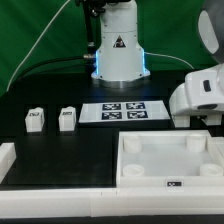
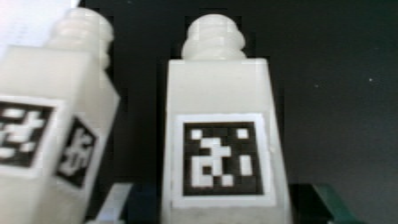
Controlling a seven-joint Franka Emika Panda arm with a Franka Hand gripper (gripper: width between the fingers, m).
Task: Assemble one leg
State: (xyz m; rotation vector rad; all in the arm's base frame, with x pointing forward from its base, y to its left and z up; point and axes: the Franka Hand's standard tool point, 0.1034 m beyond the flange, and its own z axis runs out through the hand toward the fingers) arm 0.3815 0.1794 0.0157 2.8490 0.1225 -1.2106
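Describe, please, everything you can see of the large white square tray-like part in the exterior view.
The tray-like part is a white, plastic-looking square with a raised rim and a round socket near each corner of its shallow floor. A small black-and-white marker tag sits on its near wall. It lies flat, open side up, on the black table at the exterior view's lower right. Nothing lies in it; whether the white rail beside it touches it cannot be told.

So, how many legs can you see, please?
2 on the exterior view's left: one leg and a second leg, beside the marker board. The wrist view's nearer leg and its neighbour may be others, hidden behind the arm.
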